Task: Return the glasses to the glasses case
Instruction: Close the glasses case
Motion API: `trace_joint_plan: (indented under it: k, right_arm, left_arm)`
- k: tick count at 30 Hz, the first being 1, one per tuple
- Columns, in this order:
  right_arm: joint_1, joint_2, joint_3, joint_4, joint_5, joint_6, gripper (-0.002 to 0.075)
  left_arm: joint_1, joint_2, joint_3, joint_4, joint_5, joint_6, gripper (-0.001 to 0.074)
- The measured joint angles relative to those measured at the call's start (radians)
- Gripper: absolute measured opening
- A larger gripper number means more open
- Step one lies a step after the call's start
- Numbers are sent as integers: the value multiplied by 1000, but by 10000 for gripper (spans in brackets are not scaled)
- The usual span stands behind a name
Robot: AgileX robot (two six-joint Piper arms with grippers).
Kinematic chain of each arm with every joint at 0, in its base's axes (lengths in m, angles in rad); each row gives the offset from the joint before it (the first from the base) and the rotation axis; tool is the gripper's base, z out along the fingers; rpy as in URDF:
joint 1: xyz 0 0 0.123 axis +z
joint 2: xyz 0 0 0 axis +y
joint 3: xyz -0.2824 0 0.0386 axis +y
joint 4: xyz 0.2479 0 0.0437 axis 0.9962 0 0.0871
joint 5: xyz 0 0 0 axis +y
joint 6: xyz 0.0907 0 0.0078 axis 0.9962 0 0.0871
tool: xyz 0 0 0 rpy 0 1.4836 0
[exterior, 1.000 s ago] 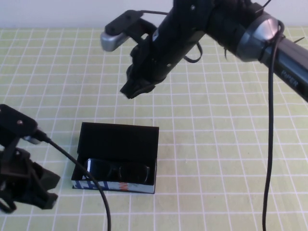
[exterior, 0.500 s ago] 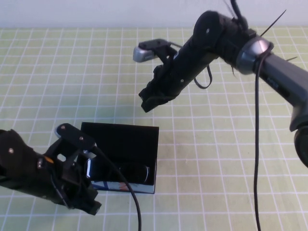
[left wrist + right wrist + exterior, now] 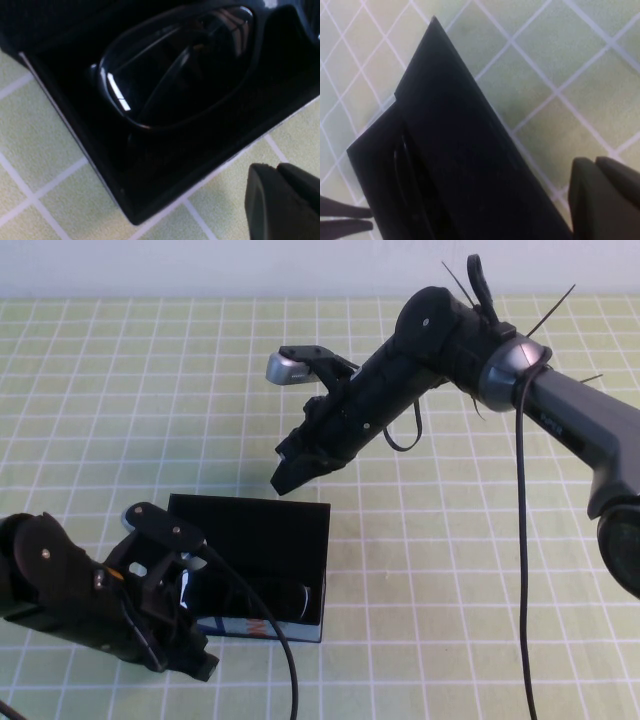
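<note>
The glasses case (image 3: pixel 296 626) lies open near the table's front, its lid (image 3: pixel 250 527) tipped back. The black glasses (image 3: pixel 290 597) lie inside it; one lens (image 3: pixel 175 65) fills the left wrist view, over the case's corner (image 3: pixel 125 205). My left gripper (image 3: pixel 195 665) is shut and empty, low beside the case's front left corner; it also shows in the left wrist view (image 3: pixel 276 167). My right gripper (image 3: pixel 285 478) is shut and empty, hovering just behind the lid's rear edge. In the right wrist view the right gripper (image 3: pixel 595 161) sits beside the lid (image 3: pixel 460 150).
A green cloth with a white grid (image 3: pixel 480 590) covers the table. The left arm's cable (image 3: pixel 270 640) runs across the case's front. The right arm (image 3: pixel 450 330) reaches in from the right over the table's back half.
The left arm has swung in from the left to the case's front left corner. The right gripper has come down towards the lid's rear edge.
</note>
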Motion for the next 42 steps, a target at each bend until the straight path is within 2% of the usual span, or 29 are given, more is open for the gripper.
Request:
trace_joint_plan:
  k: [9,17,27,30,34,37,42]
  right_arm:
    - [0,2,96,22,-22,-35,-16]
    - [2,2,100,273,1,-158,-16]
    - [75,-44,137,217,2,-134,-16]
    - [93,-65,167,213,5,-117,-16]
    - [110,-74,193,208,5,-93,-16]
    - [130,-77,222,196,5,-86,-16]
    - [163,-76,257,141,5,-86,-16]
  left_arm:
    - [0,0,0,-3,-2,0,-3]
    - [0,0,0,-3,-4,0,-3]
    - [0,0,0,5,-2,2,-3]
    - [0,0,-34,79,96,3,-3]
    - [0,0,-158,272,416,-22,-3]
    - [0,-13,-250,386,570,-115,-3]
    - [0,-107,-381,505,650,-239,-3]
